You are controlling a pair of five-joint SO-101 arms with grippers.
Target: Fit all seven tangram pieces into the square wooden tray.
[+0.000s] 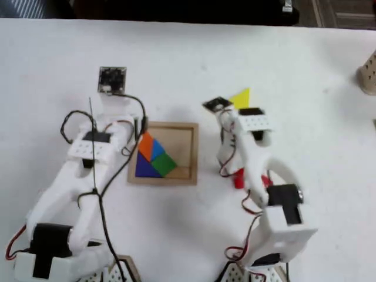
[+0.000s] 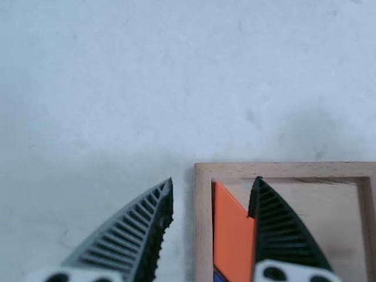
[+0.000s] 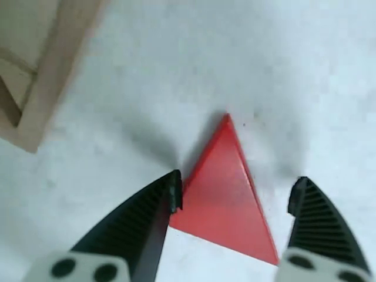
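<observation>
The square wooden tray lies mid-table and holds an orange piece, a light blue piece, a green piece and a dark blue triangle in its left half. My left gripper is open and straddles the tray's left wall, with one finger over the orange piece. My right gripper is open just above the red triangle, a fingertip on each side. That red triangle lies right of the tray, partly under the right arm. A yellow triangle lies farther back.
A small black module with a cable sits behind the left arm. A perforated beige object stands at the right edge. The tray's right half is bare wood but for a brown triangle at the front. A tray corner lies beside the right gripper.
</observation>
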